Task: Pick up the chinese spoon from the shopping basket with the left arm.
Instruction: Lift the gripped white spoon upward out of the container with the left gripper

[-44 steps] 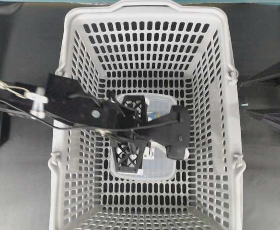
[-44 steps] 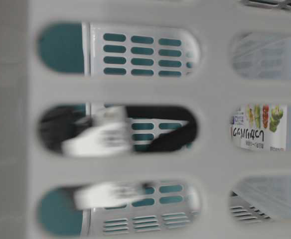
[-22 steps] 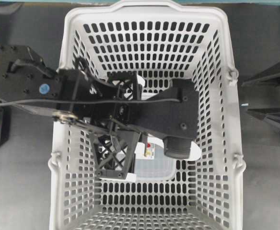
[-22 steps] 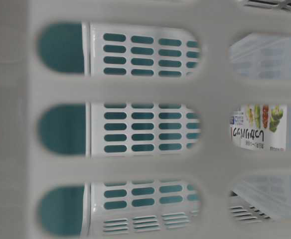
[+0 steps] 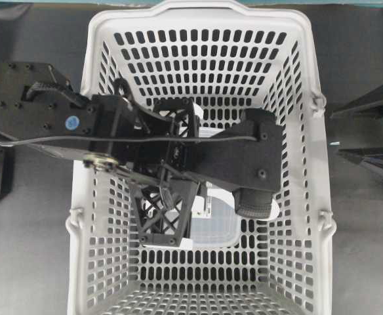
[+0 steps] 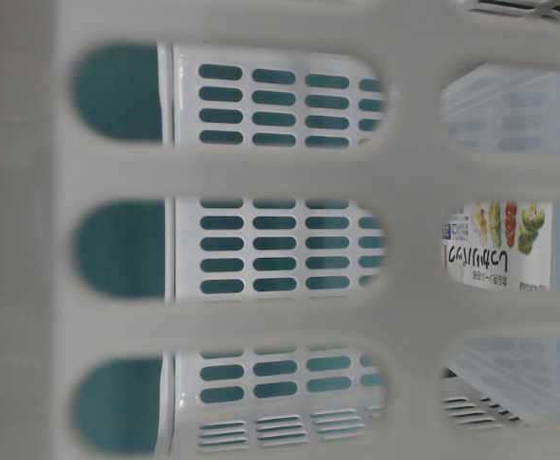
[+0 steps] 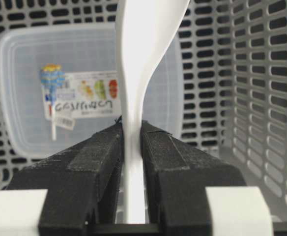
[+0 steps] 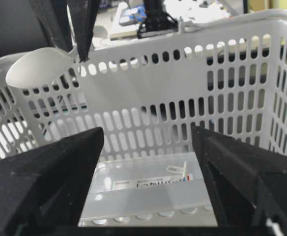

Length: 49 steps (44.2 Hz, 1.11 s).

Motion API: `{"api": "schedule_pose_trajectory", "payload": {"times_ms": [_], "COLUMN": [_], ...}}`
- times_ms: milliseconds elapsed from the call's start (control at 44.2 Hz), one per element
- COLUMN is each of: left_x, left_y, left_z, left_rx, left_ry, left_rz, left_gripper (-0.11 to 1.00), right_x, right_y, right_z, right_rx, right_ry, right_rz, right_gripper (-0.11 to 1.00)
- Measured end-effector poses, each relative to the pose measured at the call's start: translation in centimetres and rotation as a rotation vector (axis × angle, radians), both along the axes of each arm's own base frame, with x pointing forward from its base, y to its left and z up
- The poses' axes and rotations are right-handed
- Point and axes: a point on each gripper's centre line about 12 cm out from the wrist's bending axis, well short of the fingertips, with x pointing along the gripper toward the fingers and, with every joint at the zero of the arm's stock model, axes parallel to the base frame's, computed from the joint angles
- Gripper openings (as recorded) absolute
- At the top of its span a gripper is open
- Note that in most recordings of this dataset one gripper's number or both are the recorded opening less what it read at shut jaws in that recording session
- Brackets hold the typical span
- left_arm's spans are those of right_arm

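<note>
Left gripper [image 7: 132, 135] clamped on the handle of the chinese spoon [image 7: 143, 54]; both padded fingers [image 7: 92, 167] press flat against it. Spoon points back toward the wrist camera, bowl end under it, clear of the basket floor.

From the right wrist view the spoon [image 8: 38, 66] hangs up near the rim of the shopping basket [image 8: 242, 73], bowl to the left, pinched between dark fingertips [image 8: 84, 29] coming down from above.

Overhead: left arm [image 5: 73, 125], blue mark on it, reaches across the basket [image 5: 316, 164] from the left side. Spoon itself is partly hidden under the arm in this view.

Clear lidded food container [image 7: 30, 88] lies flat on the basket floor, colourful label [image 7: 82, 98] up. Its label [image 6: 496, 244] shows through a slot in the table-level view.

Right gripper [image 8: 148, 187] stands spread wide, nothing between its fingers, looking into the basket.
</note>
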Motion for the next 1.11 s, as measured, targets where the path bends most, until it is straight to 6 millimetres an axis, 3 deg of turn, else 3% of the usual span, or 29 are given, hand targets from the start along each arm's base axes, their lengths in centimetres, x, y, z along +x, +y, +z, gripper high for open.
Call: {"api": "schedule_pose_trajectory", "payload": {"times_ms": [1109], "left_x": [0.6], "left_y": [0.2], "left_z": [-1.1], "left_rx": [-0.019], "left_ry": [0.026], "left_rz": [0.06], "left_gripper": [0.11], "right_x": [-0.1], "right_y": [0.0], "right_z": [-0.2], "right_rx": [0.0], "right_ry": [0.003], "right_rz": [0.0], "right_gripper": [0.7]}}
